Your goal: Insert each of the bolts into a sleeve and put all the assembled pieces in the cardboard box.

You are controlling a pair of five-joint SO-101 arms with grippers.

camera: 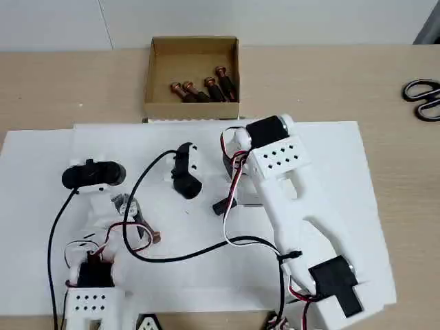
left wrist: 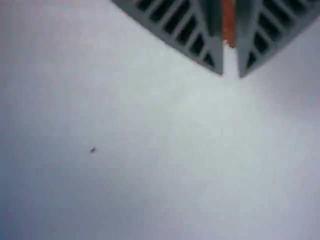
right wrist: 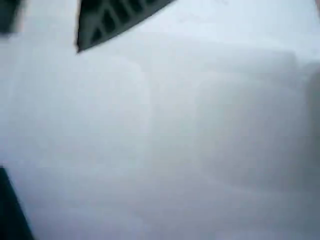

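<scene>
Wood table (camera: 69, 82), white sheet (camera: 206, 282), cardboard box (camera: 192, 111), scissors (camera: 423, 100) nr edge

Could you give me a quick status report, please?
Left claw shut on bolt. Four assembled pieces in cardboard box. Black cable draped across white sheet.

The left hand (left wrist: 231, 70) points down, its fingers (left wrist: 200, 35) pinched on a bolt (left wrist: 228, 22). The right arm (camera: 289, 199) stretches forward; the right hand (right wrist: 47, 42) is spread, nothing between.
</scene>
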